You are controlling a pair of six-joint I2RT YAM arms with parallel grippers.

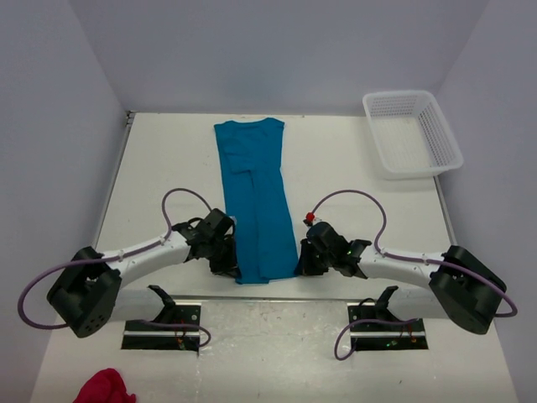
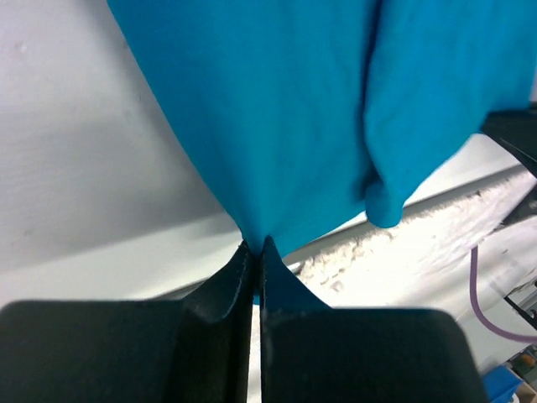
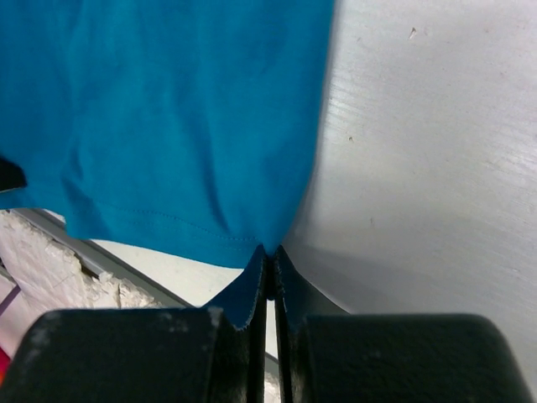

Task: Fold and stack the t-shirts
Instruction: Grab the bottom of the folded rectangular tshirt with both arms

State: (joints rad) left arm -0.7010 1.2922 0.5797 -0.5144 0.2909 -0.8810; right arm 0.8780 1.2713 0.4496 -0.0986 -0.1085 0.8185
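Note:
A teal-blue t-shirt (image 1: 256, 197) lies on the white table as a long narrow strip, its sides folded in, collar end at the far side and hem near the front edge. My left gripper (image 1: 232, 267) is shut on the hem's near left corner; in the left wrist view its jaws (image 2: 257, 245) pinch the teal-blue t-shirt (image 2: 285, 109). At the near right corner my right gripper (image 1: 302, 262) is shut on the hem, and the right wrist view has its jaws (image 3: 270, 250) closed on the stitched edge of the t-shirt (image 3: 168, 117).
A white mesh basket (image 1: 412, 133) stands at the table's back right. A red cloth (image 1: 102, 388) lies on the floor at the lower left. Both arm bases (image 1: 164, 323) sit at the near edge, with purple cables looping beside them.

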